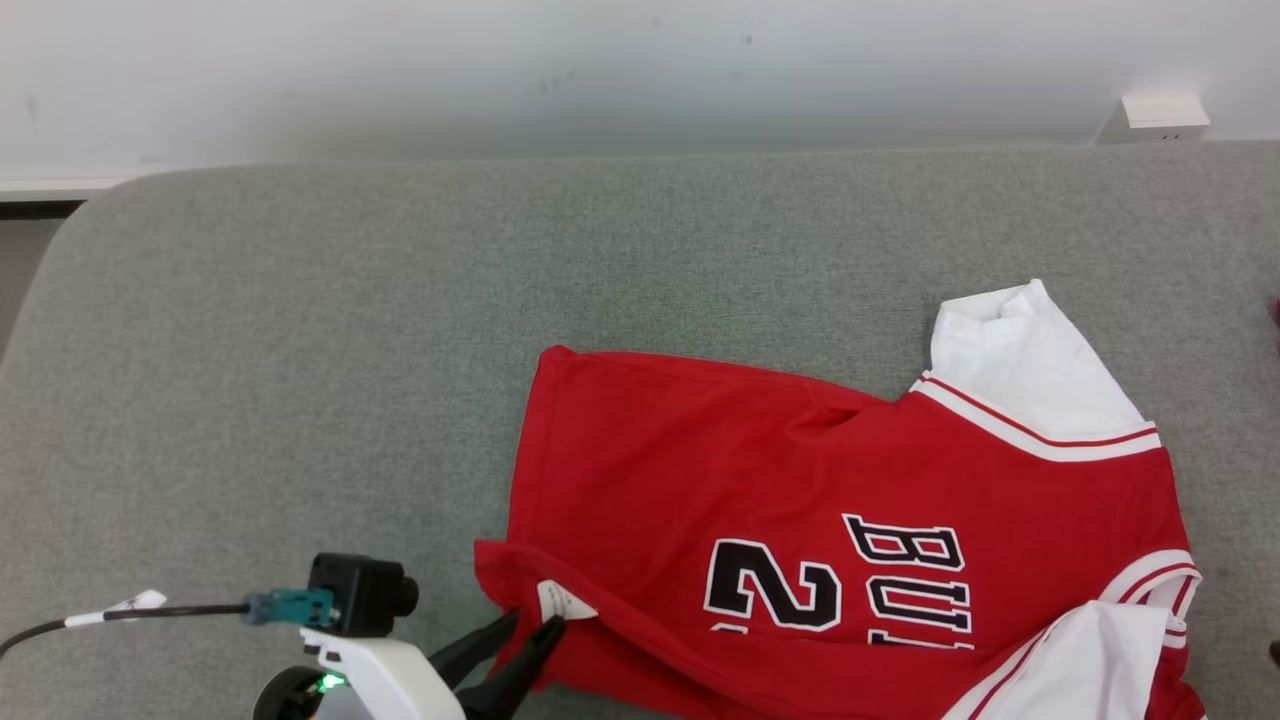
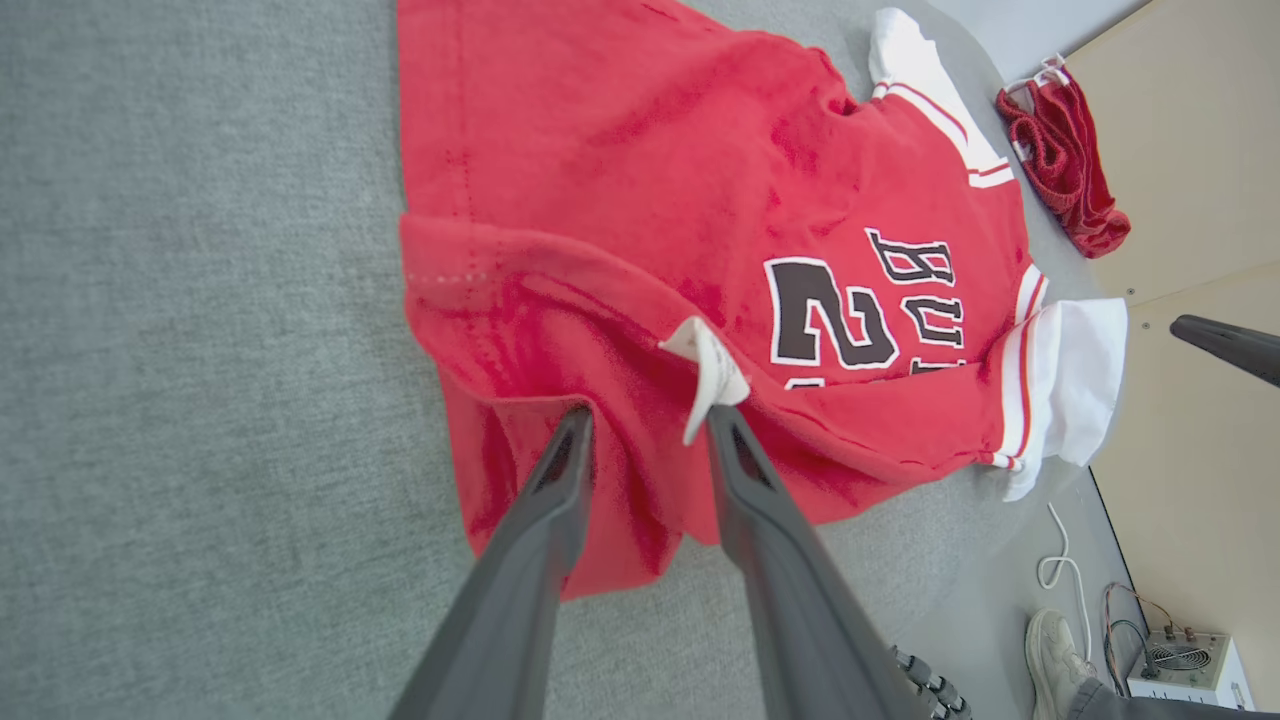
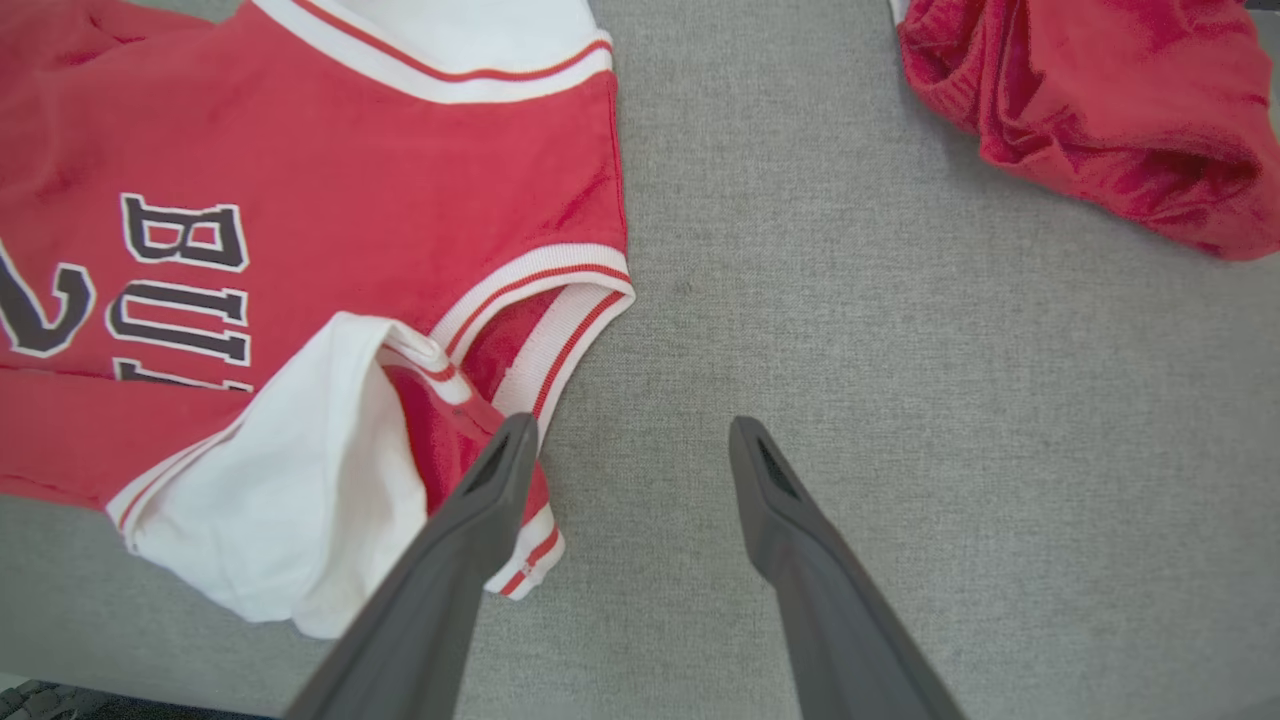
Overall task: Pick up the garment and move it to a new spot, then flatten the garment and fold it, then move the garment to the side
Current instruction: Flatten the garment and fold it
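Observation:
The garment (image 1: pixel 800 480) is a red jersey with white sleeves and black lettering, lying partly folded on the grey padded surface (image 1: pixel 350 350). My left gripper (image 1: pixel 535 622) is at its near left corner, jaws apart. In the left wrist view the gripper (image 2: pixel 648 420) straddles the rumpled red hem of the garment (image 2: pixel 650 200), and one fingertip touches the white tag (image 2: pixel 708 370). My right gripper (image 3: pixel 630 430) stands open over bare grey fabric. Its left finger overlaps the edge of the white sleeve (image 3: pixel 300 480) of the garment (image 3: pixel 300 150), with nothing between the jaws.
A second crumpled red cloth (image 3: pixel 1100 110) lies on the surface to the right of the jersey, also seen as the red cloth (image 2: pixel 1060 150). A person's shoe (image 2: pixel 1050 645), a white cable (image 2: pixel 1060 560) and a small fan box (image 2: pixel 1185 665) are on the floor beyond the edge.

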You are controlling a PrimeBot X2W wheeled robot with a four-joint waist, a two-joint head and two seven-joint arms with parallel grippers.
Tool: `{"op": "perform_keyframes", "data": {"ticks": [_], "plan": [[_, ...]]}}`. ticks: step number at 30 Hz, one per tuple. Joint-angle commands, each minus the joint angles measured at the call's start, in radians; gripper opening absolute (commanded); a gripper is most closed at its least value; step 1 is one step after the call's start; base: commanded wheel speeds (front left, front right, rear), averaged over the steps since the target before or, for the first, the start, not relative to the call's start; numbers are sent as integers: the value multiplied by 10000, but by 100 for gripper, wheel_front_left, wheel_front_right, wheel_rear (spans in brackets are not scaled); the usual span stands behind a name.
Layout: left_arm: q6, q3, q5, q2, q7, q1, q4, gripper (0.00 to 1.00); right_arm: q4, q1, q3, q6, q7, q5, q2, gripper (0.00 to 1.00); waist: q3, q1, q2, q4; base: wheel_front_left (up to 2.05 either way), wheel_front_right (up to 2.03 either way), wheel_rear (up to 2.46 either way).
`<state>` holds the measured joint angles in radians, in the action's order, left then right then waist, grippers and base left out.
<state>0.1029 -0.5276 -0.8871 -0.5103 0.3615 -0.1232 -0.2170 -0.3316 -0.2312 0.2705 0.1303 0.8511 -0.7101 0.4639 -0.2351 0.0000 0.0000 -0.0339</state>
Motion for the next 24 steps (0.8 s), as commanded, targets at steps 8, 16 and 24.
{"op": "perform_keyframes", "data": {"ticks": [8, 16, 24], "plan": [[157, -32, 530, 329, -643, -225, 472, 65, -286, 586, 63, 4, -1871, 426, -268, 100, 276, 0, 0, -155, 0, 0, 0], [499, -141, 1456, 542, -1545, -342, 1287, 100, 218, 1436, -765, 1, -3915, 2060, -686, 100, 833, 0, 0, -193, 0, 0, 0], [631, -200, 2476, 721, -3107, -463, 1872, 100, 1764, 2193, -1385, 1, -6268, 3585, -1447, 100, 1228, 0, 0, -146, 0, 0, 0]]}}
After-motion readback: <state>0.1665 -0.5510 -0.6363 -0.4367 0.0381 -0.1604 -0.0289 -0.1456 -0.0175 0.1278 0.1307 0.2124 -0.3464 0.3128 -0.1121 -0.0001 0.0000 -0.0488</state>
